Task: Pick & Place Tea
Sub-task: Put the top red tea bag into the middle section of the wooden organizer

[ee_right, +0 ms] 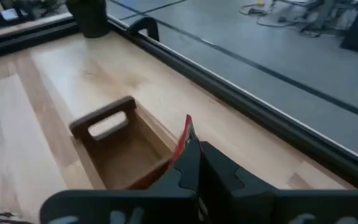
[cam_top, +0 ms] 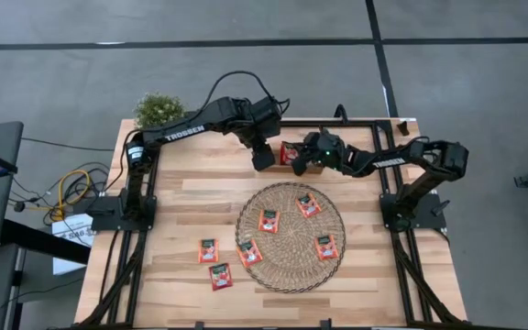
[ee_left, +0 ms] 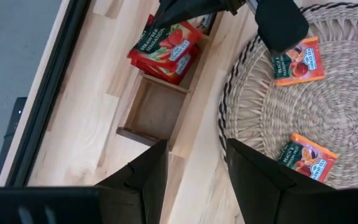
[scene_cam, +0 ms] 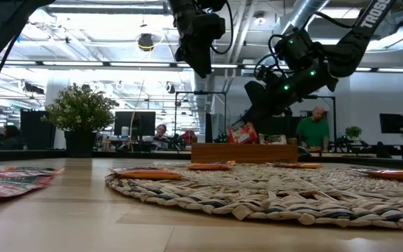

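"TROSSEN" lettering on left arm [cam_top: 183, 128], sachet [ee_left: 165, 45] label (strawberry-something) partly legible

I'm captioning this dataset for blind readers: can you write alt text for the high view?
From above, the right gripper holds a red tea sachet over a small wooden tray at the table's far edge, the open left gripper beside it. Four sachets lie on a round woven mat, two more off it.

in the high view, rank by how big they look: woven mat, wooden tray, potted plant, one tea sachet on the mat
1. woven mat
2. potted plant
3. wooden tray, mostly hidden under the grippers, so its rank against the plant is unsure
4. tea sachet
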